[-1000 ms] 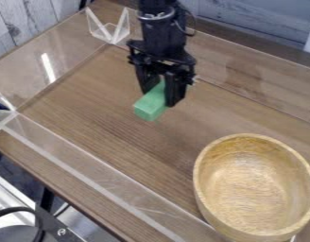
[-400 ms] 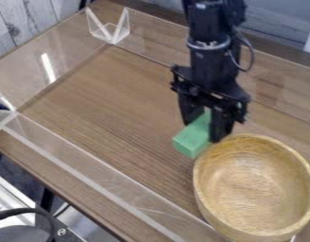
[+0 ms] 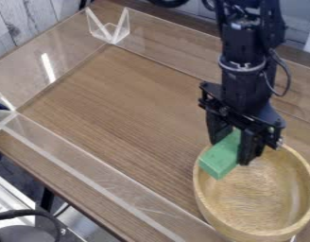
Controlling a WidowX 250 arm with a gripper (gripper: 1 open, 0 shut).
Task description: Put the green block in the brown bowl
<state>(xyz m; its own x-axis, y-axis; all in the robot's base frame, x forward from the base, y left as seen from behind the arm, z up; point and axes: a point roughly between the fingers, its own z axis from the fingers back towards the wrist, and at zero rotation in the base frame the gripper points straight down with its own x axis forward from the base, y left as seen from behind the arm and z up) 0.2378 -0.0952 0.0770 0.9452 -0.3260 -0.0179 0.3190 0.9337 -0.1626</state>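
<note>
While the jaws stay clamped on the green block [image 3: 222,157], which hangs tilted over the far-left rim of the brown bowl [image 3: 286,220], the carry should run further toward the bowl's middle before letting go. Releasing here risks the block striking the thick rim and tipping out onto the wooden surface [image 3: 107,104].
</note>
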